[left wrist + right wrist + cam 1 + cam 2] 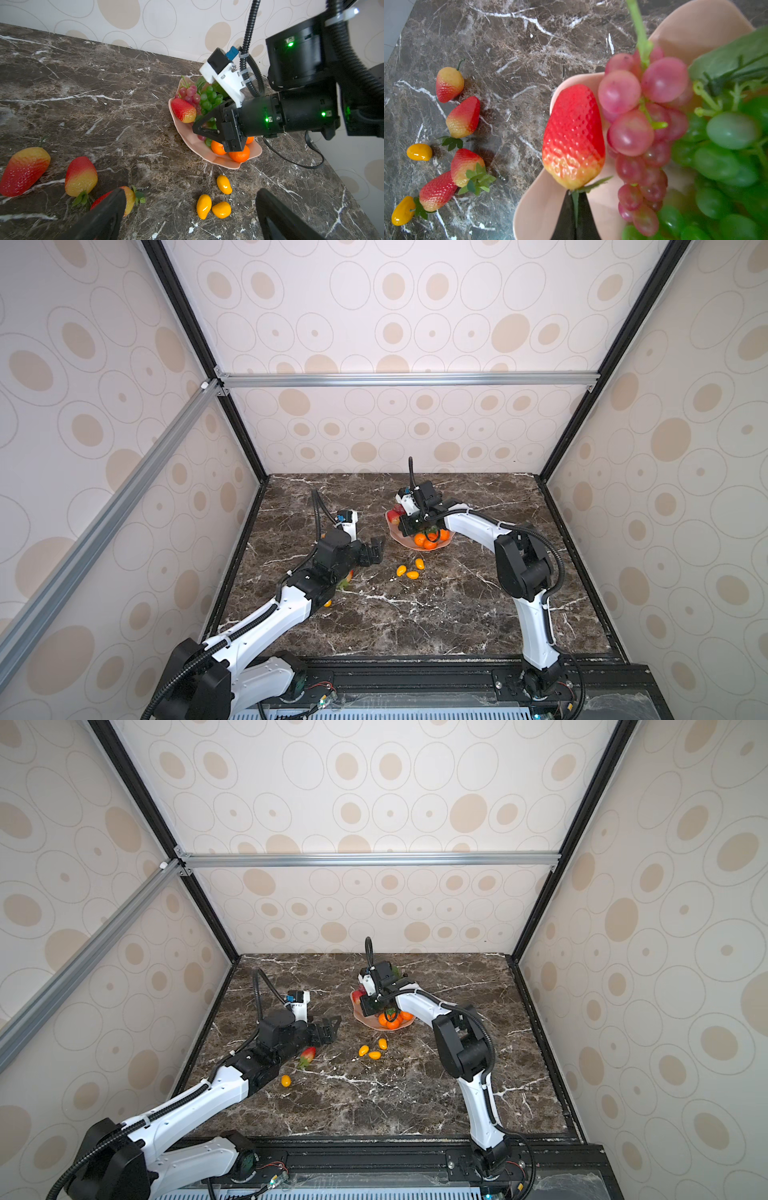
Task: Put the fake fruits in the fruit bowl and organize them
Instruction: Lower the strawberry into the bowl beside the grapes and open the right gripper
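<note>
Strawberry (573,137) on bowl (533,209) rim, frame centre; R gripper (575,214) clamped on its leaf. Nudge inward beside red grapes (629,133) before release, else rolls off. L gripper (375,549) wide, empty.

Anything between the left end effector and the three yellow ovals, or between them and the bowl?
Nothing visible: bare marble lies between left end effector, yellow ovals and fruit bowl; the right end effector sits over the bowl.

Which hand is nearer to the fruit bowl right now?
Right. The right hand is over the fruit bowl, pinching a strawberry by its leaf; the left hand, open, hangs over the table beside the bowl, not touching it.
</note>
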Available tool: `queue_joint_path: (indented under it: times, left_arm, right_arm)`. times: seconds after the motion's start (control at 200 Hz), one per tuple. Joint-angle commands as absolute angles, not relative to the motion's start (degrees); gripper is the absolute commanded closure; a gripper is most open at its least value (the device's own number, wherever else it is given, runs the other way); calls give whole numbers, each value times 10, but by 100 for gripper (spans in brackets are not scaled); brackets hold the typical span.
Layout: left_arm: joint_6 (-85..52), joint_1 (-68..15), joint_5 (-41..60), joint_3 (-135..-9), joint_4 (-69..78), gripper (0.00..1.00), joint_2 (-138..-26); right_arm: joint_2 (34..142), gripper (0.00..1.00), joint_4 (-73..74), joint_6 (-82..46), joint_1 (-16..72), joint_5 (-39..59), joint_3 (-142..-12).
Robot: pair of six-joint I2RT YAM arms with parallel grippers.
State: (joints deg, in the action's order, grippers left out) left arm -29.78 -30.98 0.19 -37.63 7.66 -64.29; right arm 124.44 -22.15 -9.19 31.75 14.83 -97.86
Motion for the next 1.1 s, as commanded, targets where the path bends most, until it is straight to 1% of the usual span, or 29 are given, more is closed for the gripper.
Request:
queue_joint_path:
  times: [0.0,0.13,0.365,0.54,0.625,0.7,0.865,1.095]
  left_arm:
    - [-300,-304,6,-374,88,2,-639]
    - [-302,-303,9,-374,90,2,-640]
    - [-305,-302,11,-375,91,2,-641]
    - [-307,-301,13,-374,89,2,-641]
    - [-309,-301,12,-372,88,2,-639]
    - [-311,-300,10,-371,86,2,-638]
    - [-317,-298,8,-371,82,2,-639]
    - [-326,-293,5,-371,67,2,-639]
  right_arm:
    - [1259,96,-246,-93,312,156,-1000]
    - [1263,91,-250,-92,312,155,-1001]
    - [1263,86,-255,-91,311,150,-1002]
    - [1260,80,-254,-91,309,146,-998]
    - [1258,77,-256,-91,309,145,-998]
    - [1254,71,-255,-91,309,142,-996]
    - [1240,64,-251,-89,309,133,-988]
    - [1195,53,-226,-84,310,112,-947]
